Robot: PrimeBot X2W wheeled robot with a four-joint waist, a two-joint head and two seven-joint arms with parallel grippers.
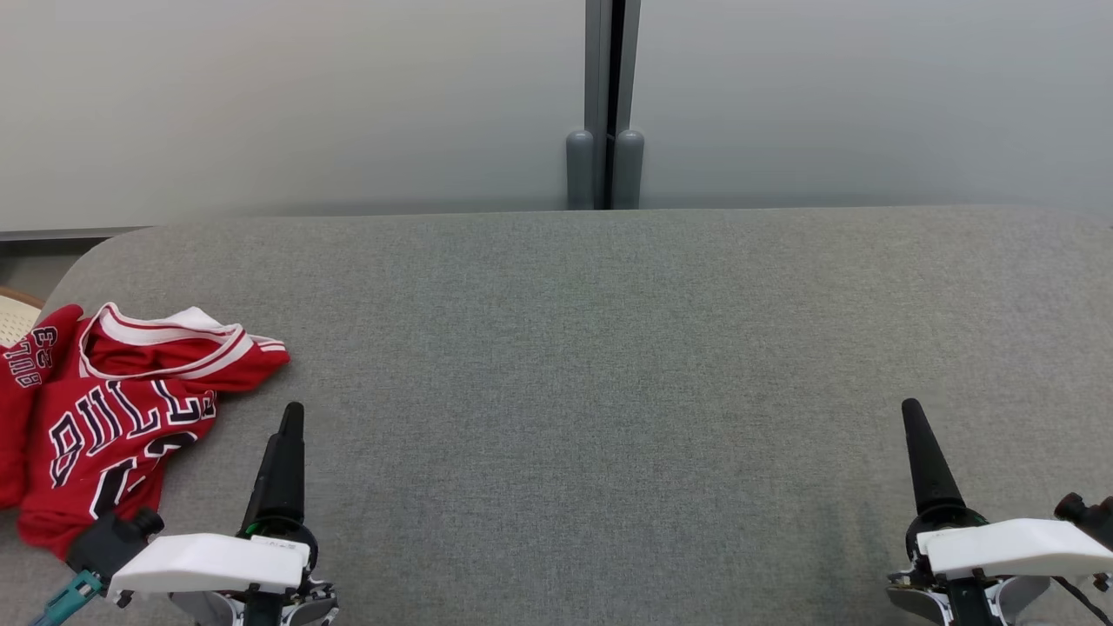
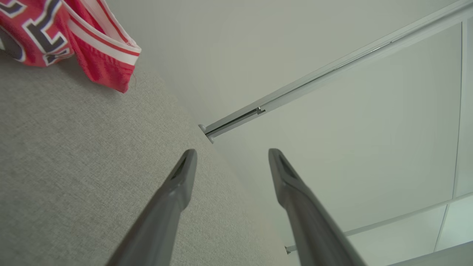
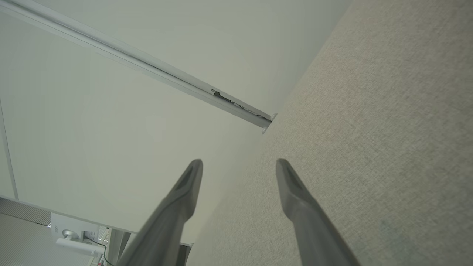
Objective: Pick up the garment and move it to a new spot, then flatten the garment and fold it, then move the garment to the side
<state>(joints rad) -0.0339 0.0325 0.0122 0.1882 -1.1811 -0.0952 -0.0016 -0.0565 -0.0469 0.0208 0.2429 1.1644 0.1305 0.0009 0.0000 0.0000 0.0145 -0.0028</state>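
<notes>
A red basketball jersey, the garment, lies crumpled at the left end of the grey table, partly over its edge; it carries white and dark lettering and white trim. The left wrist view catches its trimmed corner at the top left. My left gripper hovers just right of the garment, apart from it, and in the left wrist view its fingers stand open with nothing between them. Far off at the lower right, my right gripper is open too, empty.
A pale frosted wall with a vertical grey post runs behind the table. A woven chair edge shows beyond the table's left corner. Grey felt stretches between the two grippers.
</notes>
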